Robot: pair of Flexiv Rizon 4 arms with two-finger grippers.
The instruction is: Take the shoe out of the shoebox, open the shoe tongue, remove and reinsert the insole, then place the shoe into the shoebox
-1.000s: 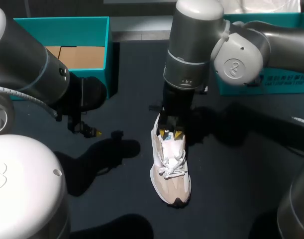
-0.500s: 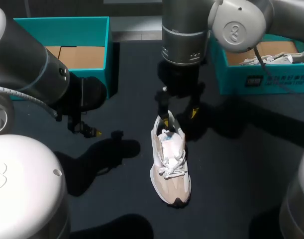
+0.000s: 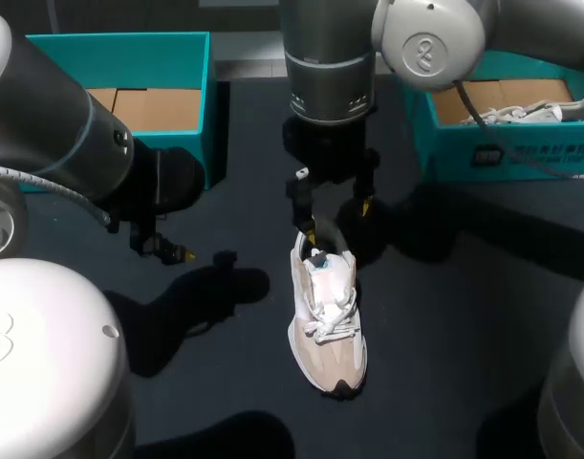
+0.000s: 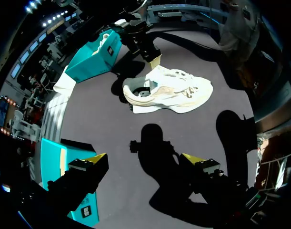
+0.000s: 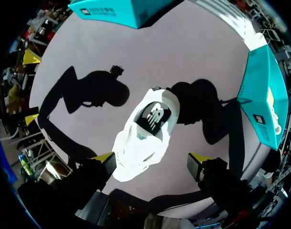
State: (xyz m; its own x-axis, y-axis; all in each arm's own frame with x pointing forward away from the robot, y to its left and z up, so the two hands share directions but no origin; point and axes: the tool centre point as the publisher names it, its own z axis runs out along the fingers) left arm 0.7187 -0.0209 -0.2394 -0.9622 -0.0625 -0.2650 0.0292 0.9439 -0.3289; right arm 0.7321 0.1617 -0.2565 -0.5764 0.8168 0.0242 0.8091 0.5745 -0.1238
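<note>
The white and beige shoe (image 3: 327, 320) stands upright on its sole in the middle, toe pointing near. One open teal shoebox (image 3: 207, 96) sits far left, a second shoebox (image 3: 521, 153) far right.

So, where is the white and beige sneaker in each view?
Head view: white and beige sneaker mid-table, heel by the right gripper.
Left wrist view: sneaker ahead of the left gripper.
Right wrist view: sneaker between right gripper's open fingers.
Shared landmark: right gripper at the heel.

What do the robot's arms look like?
The left arm and right arm are fat grey tubes with white caps bearing a swirl mark. A thin cable runs by the left one. The left tool and right tool are black with yellow tips.
</note>
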